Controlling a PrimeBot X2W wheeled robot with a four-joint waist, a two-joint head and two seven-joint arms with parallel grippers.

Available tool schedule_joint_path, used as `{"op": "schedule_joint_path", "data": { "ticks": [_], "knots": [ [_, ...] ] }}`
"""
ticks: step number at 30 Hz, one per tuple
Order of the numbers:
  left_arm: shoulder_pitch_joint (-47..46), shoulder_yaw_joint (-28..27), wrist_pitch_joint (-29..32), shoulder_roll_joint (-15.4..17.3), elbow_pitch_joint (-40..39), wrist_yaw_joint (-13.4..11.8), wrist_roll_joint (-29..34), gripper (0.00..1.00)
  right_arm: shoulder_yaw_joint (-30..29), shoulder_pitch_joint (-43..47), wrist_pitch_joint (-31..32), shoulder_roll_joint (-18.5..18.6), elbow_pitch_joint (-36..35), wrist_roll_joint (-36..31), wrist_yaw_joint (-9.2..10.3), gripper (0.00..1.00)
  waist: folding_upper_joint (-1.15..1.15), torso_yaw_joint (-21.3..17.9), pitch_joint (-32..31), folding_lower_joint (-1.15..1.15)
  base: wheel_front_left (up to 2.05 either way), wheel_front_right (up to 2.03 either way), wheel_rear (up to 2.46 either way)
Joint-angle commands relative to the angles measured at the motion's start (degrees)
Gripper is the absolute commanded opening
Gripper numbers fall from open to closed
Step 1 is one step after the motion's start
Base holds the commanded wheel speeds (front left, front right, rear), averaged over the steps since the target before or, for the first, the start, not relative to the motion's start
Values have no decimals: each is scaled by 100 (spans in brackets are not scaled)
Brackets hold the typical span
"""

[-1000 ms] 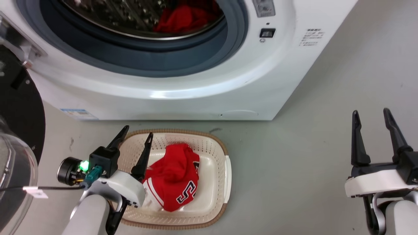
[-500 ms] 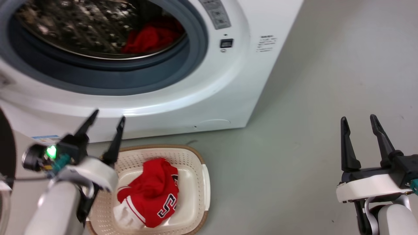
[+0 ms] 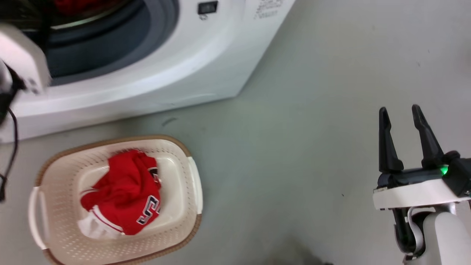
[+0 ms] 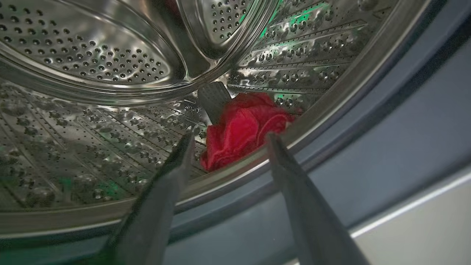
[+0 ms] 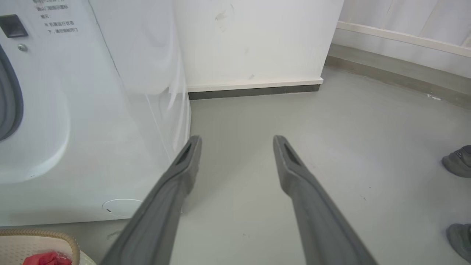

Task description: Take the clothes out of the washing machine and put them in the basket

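The washing machine [image 3: 165, 81] stands open at the upper left of the head view. In the left wrist view my left gripper [image 4: 228, 141] is open at the drum's lip, its fingers either side of a crumpled red garment [image 4: 244, 127] lying low in the perforated steel drum [image 4: 92, 62], apart from it. On the floor, the basket [image 3: 55, 206] holds a red jersey [image 3: 125, 191] with black-and-white numerals. My right gripper [image 3: 401, 114] is open and holds nothing, over bare floor to the right of the machine; its own view shows the gripper [image 5: 237, 141] pointing along the floor.
The white casing of my left arm [image 3: 22, 55] is blurred in front of the grey door seal. A white wall with a dark skirting [image 5: 254, 90] stands behind the machine. Two grey shoes [image 5: 458, 163] of a person stand at the right edge.
My left gripper has risen from above the basket to the drum opening. The head camera has swung right and down. The right gripper stays open in the same pose.
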State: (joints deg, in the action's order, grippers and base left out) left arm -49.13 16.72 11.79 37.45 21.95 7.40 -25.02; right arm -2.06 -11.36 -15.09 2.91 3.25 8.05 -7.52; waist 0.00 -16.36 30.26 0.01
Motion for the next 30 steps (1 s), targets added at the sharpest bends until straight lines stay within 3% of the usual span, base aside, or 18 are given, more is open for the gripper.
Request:
{"op": "schedule_joint_path", "data": {
  "ticks": [1, 9, 16, 28, 29, 30],
  "knots": [
    [-406, 102, 301, 117, 61, 5, -74, 100, 39, -153, -12, -5, -87, 73, 5, 100, 0, -422, 593, -1, 0, 0, 0],
    [-2474, 463, 1880, 290, 786, 5, -535, 100, 196, -416, -13, -8, -309, 399, 5, 100, 0, -770, 1476, -1, 0, 0, 0],
    [-3618, 487, 2852, 311, 1665, -104, -561, 100, 511, -457, -12, -5, -429, 583, 5, 100, 0, -1075, 1904, -1, 0, 0, 0],
    [-4204, 1155, 3442, 210, 2607, -18, -258, 100, 520, -290, -12, -5, -503, 705, 6, 100, 0, -1140, 2094, -1, 0, 0, 0],
    [-4209, 1183, 3470, 188, 2664, -9, -292, 43, 513, -291, -13, -6, -508, 705, 5, 100, 0, -1134, 2104, -1, 0, 0, 0],
    [-4227, 1201, 3453, 167, 2701, -4, -316, 0, 506, -292, -13, -5, -511, 711, 6, 100, 0, -1131, 2113, -1, 0, 0, 0]
  ]
}}
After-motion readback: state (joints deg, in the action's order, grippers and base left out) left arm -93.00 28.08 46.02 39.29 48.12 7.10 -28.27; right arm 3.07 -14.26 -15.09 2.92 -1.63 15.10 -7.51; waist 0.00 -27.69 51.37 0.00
